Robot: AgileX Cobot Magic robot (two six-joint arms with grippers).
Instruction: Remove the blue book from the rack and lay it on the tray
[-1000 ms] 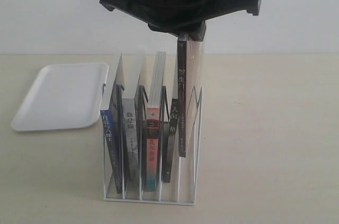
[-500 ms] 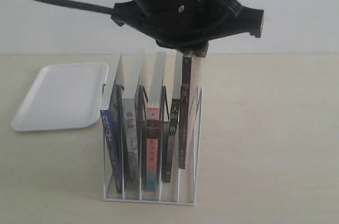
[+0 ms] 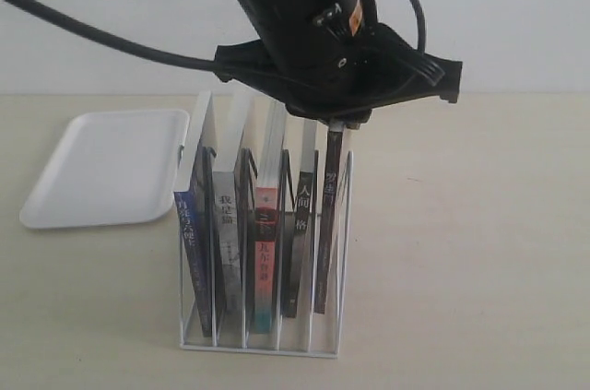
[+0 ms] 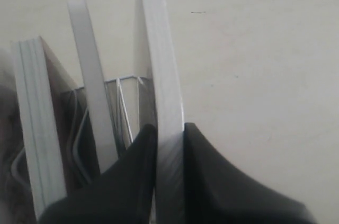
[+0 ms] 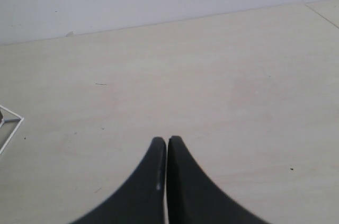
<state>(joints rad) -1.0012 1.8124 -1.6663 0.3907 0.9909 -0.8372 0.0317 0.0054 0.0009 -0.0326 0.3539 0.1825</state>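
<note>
The blue book (image 3: 188,241) stands in the leftmost slot of the white wire rack (image 3: 343,224), blue spine facing the exterior camera. My left gripper (image 3: 337,123) is above the rack's rightmost slot, shut on the top edge of a dark brown-spined book (image 3: 324,224) that stands nearly upright in that slot. The left wrist view shows that book's white page edge (image 4: 161,60) pinched in the left gripper (image 4: 168,126). The white tray (image 3: 106,164) lies flat, left of the rack. My right gripper (image 5: 167,140) is shut on nothing over bare table.
A grey-spined book (image 3: 227,224), a red-spined book (image 3: 265,242) and a black-spined book (image 3: 300,224) fill the middle slots. The left arm's black body and cable hang over the rack's top. A corner of the rack (image 5: 8,121) shows in the right wrist view.
My left gripper has come down with the dark brown-spined book, which has sunk from partly down in the rightmost slot to somewhat lower in it. The blue book and tray have not moved.
</note>
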